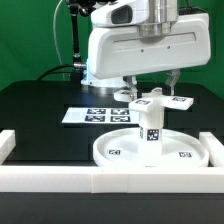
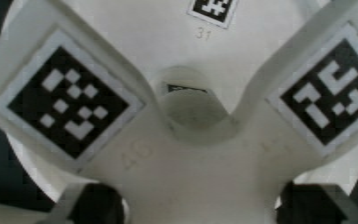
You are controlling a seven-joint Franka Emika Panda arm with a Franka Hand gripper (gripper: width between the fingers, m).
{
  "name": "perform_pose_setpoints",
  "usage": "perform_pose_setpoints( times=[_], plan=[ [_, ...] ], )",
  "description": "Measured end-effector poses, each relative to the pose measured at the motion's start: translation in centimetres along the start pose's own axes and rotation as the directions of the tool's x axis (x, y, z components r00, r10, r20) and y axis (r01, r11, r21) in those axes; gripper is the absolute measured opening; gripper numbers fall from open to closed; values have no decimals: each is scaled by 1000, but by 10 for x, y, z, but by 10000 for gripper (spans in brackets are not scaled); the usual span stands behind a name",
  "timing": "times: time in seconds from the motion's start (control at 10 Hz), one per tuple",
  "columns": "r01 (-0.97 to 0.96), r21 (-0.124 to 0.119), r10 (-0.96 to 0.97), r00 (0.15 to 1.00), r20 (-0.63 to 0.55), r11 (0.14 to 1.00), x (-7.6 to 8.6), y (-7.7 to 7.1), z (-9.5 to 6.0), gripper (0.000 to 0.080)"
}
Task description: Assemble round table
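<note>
Claw [image 1: 152, 93] pinches cross-shaped foot piece [image 1: 156, 101] atop leg [image 1: 152, 126] on disc [image 1: 110, 151]; recommend keeping it level and centred while fastening.

Large rimmed disc [image 1: 150, 150] on tabletop [image 1: 40, 105], touching border bar [image 1: 110, 180] in front. Short cylindrical leg [image 1: 152, 128] upright at disc centre. Cross-shaped foot piece [image 1: 152, 102] atop leg, under end effector [image 1: 150, 88]. Marker board [image 1: 95, 114] behind disc, toward exterior view's left.
</note>
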State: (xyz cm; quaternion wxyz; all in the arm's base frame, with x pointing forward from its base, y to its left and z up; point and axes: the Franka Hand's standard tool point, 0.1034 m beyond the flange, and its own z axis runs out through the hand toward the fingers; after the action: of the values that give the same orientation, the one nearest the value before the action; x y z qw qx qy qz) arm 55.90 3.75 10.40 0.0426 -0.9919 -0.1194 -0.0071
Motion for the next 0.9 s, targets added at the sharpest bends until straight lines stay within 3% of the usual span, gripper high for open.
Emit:
perform_pose_setpoints(
  times=[0.6, 0.9],
  plan=[
    [-357, 6, 356, 933, -45, 934, 4, 1, 0, 429],
    [-658, 56, 660, 748, -63, 751, 4, 0, -1, 428]
  ],
)
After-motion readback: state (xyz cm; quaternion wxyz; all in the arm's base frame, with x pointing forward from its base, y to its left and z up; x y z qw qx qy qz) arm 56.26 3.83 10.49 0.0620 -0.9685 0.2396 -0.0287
